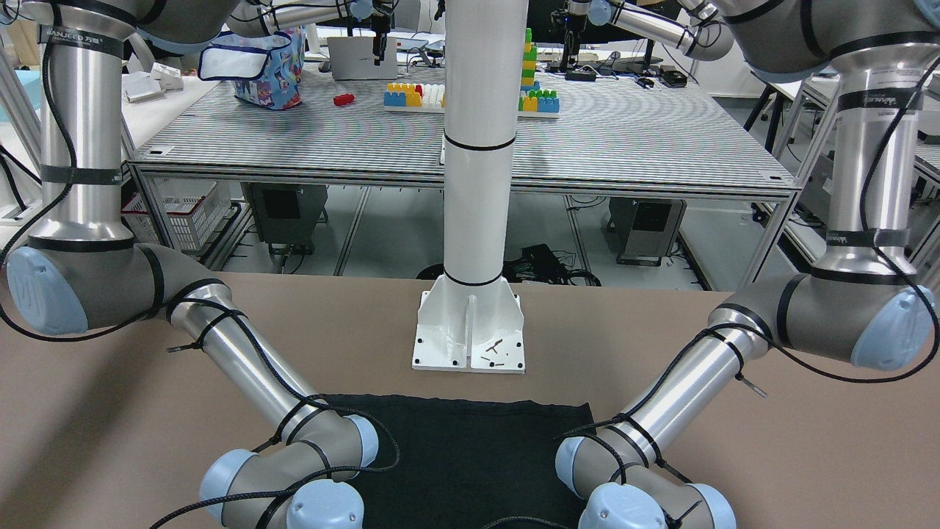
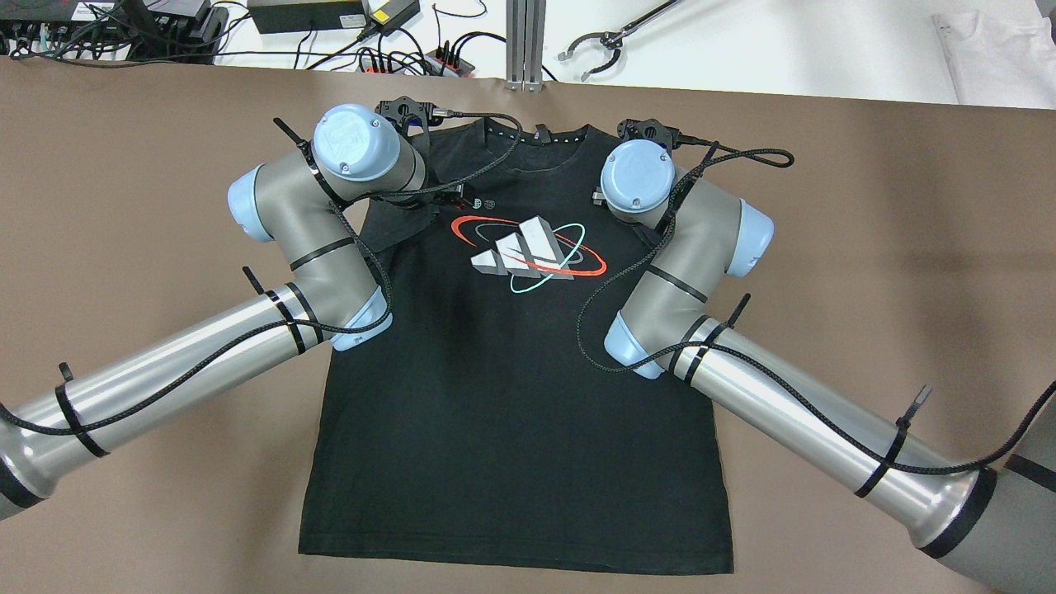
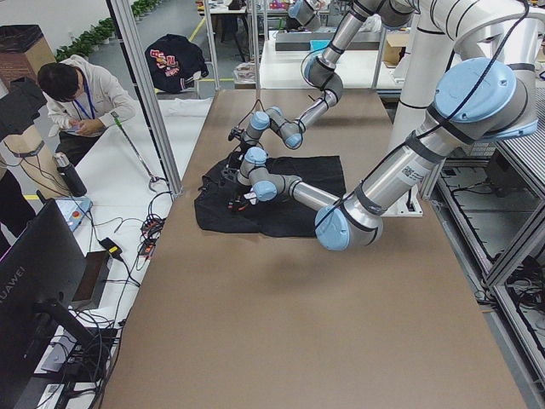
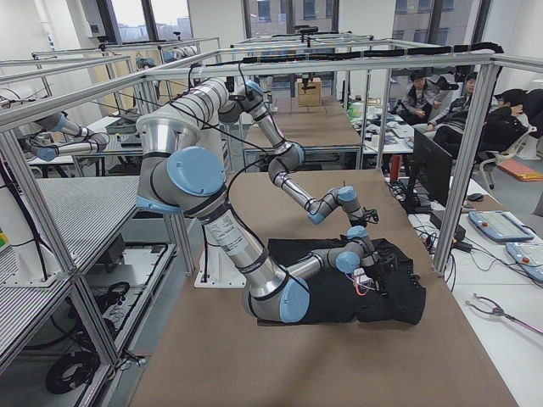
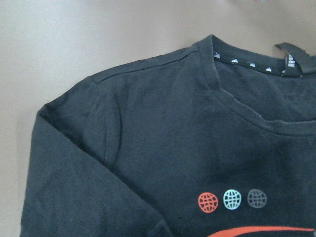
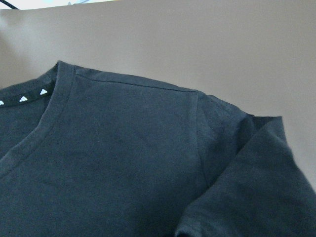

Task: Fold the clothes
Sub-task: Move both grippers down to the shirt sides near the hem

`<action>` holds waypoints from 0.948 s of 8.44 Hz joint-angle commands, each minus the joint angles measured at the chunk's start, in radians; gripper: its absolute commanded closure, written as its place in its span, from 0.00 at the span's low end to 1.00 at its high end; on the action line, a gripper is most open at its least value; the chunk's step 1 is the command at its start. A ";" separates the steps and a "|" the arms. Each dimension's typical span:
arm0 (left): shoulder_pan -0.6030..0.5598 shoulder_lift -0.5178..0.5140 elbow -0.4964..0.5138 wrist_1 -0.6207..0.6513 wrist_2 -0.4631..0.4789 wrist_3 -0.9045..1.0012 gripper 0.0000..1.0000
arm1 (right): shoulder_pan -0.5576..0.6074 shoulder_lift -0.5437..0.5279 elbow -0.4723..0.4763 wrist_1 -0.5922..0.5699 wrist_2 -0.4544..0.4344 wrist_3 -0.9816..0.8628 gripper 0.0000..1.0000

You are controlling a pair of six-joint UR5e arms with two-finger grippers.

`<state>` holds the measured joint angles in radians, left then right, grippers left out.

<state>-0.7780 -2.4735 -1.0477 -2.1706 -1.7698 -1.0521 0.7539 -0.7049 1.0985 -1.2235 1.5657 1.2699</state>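
Brown-topped, the table (image 2: 124, 206) is seen in a workshop of aluminium-framed benches, with a person (image 3: 77, 94) seated beyond its far edge. A black T-shirt (image 2: 495, 412) is laid flat, front side up, at the middle of the table. Its hem is turned toward the robot and lies near, but apart from, the base plate of the white pillar (image 1: 470, 330). Its collar (image 2: 516, 132) is turned toward the far edge. A red, white and teal logo (image 2: 528, 252) is printed on the chest. The sleeve on the robot's left appears folded inward under the left arm (image 2: 165, 371); the other sleeve is covered in the overhead view by the right arm (image 2: 792, 412), but is shown folded inward in the right wrist view. Both arms are reached over the shirt, with their wrists placed above the two shoulders, one on each side of the collar. The left gripper (image 3: 234, 189) and the right gripper (image 4: 371, 275) are hidden under the wrists from above and are seen only small in the side views. Whether their jaws are released or clenched cannot be told, and no fingers are shown in either wrist view.
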 commanded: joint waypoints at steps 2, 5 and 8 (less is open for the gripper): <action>-0.004 0.004 -0.034 0.000 -0.011 -0.005 0.00 | 0.010 -0.001 0.018 0.013 0.005 -0.101 0.06; 0.005 0.150 -0.235 0.005 -0.014 -0.025 0.00 | 0.010 -0.135 0.235 -0.001 0.063 -0.100 0.06; 0.071 0.344 -0.504 0.012 -0.010 -0.218 0.00 | -0.068 -0.387 0.543 -0.020 0.073 -0.087 0.05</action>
<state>-0.7522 -2.2488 -1.3860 -2.1611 -1.7847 -1.1621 0.7293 -0.9418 1.4440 -1.2316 1.6342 1.1760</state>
